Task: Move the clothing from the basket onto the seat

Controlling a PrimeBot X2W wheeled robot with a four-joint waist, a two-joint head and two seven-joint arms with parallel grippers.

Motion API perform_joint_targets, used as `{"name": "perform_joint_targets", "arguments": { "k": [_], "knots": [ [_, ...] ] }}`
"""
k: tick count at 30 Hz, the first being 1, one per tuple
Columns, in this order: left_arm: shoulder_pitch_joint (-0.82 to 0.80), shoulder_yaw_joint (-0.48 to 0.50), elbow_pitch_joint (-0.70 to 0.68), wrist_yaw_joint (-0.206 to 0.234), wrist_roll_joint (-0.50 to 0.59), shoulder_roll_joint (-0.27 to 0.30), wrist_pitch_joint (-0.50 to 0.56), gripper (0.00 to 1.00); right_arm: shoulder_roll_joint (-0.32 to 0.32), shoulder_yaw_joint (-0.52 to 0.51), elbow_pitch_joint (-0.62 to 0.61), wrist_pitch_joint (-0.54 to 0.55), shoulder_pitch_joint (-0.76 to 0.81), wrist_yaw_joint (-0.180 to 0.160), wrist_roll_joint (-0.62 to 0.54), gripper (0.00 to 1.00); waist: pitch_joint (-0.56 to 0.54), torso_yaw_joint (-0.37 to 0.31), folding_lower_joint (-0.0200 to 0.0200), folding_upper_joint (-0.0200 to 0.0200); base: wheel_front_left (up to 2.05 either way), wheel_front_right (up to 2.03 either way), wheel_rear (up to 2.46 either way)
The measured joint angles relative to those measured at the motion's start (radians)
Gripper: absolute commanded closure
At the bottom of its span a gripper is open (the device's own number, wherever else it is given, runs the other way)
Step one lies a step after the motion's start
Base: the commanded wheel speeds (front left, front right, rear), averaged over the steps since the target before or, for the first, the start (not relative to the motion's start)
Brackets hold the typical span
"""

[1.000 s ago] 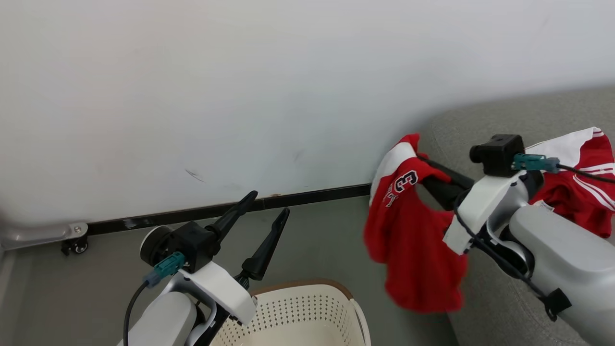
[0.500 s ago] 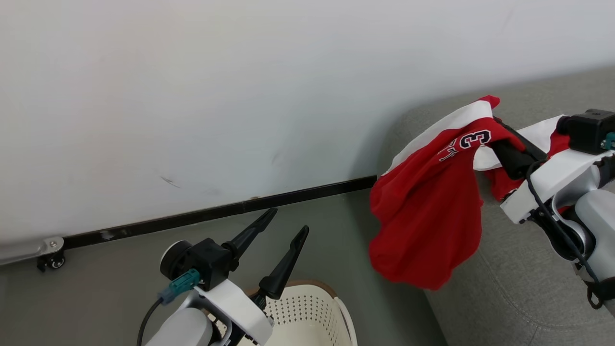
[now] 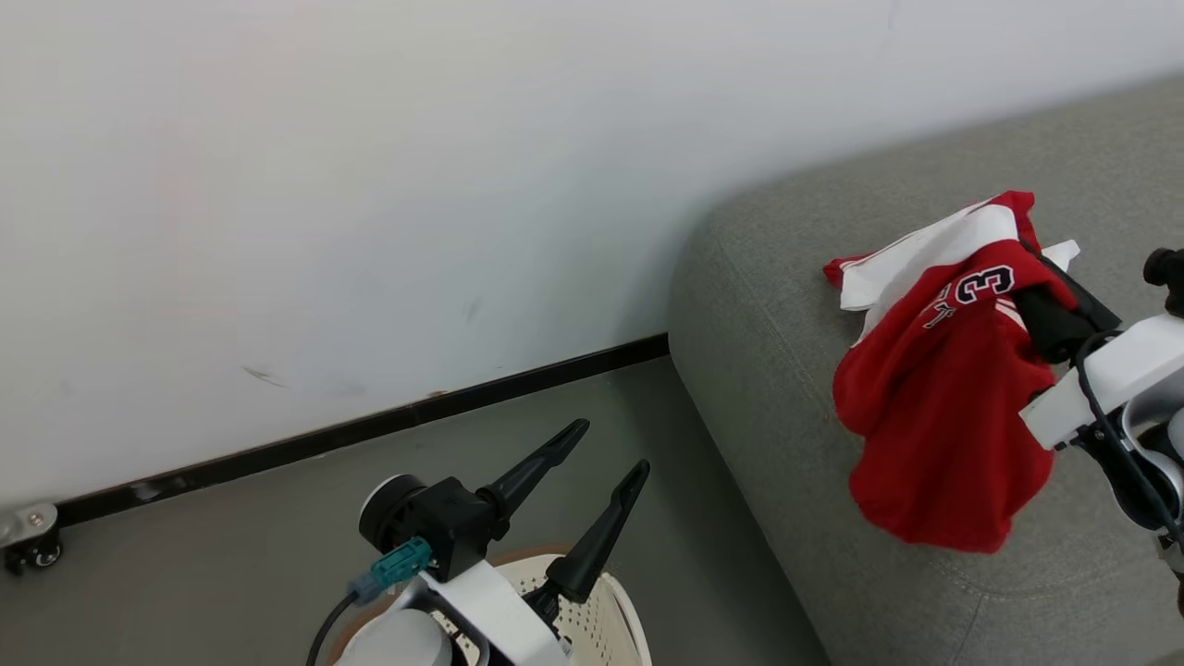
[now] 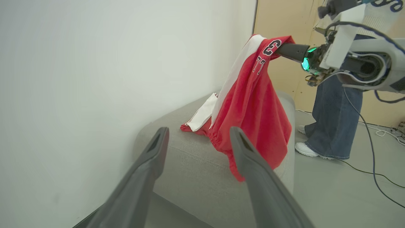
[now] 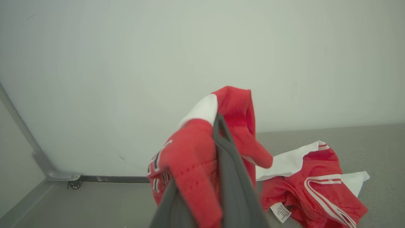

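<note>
Right gripper (image 5: 221, 133) clamped on a soft red sports garment with a white panel and black-and-white lettering (image 3: 934, 416), held up over the large grey fabric sofa seat (image 3: 768, 305).

From my console I see its two dark fingers pressed together with the cloth bunched around them. The garment hangs down above the seat's top near the rounded corner, and I cannot tell whether its hem touches the fabric. A second red garment with thin white stripes and a white tag (image 5: 313, 186) lies crumpled on the seat just beyond. My left gripper (image 3: 609, 447) has its fingers spread wide and holds nothing, poised above the cream perforated plastic basket (image 3: 618, 618) on the grey floor. A person's legs in blue jeans (image 4: 335, 120) stand beside the seat.
</note>
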Motion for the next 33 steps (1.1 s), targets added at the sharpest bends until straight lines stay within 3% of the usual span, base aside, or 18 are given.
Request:
{"name": "perform_joint_targets", "arguments": {
  "k": [14,25,33],
  "knots": [
    [0.001,-0.038,-0.021,0.000,-0.009,-0.007,0.000,0.00,-0.027,-0.139,-0.070,0.000,0.119,0.000,-0.052,1.00,-0.001,-0.095,0.0000,0.0000,0.00,0.00,0.00],
    [0.015,-0.038,-0.030,0.000,-0.007,-0.008,0.000,0.00,-0.023,-0.185,-0.129,0.000,0.182,0.000,-0.074,1.00,0.007,-0.172,0.0000,0.0000,0.00,0.00,0.00],
    [0.021,-0.028,-0.053,0.002,0.015,-0.005,-0.001,0.00,-0.022,-0.192,-0.115,0.002,0.135,0.000,-0.063,1.00,0.038,-0.194,0.0000,0.0000,0.00,0.00,0.00]
  ]
}}
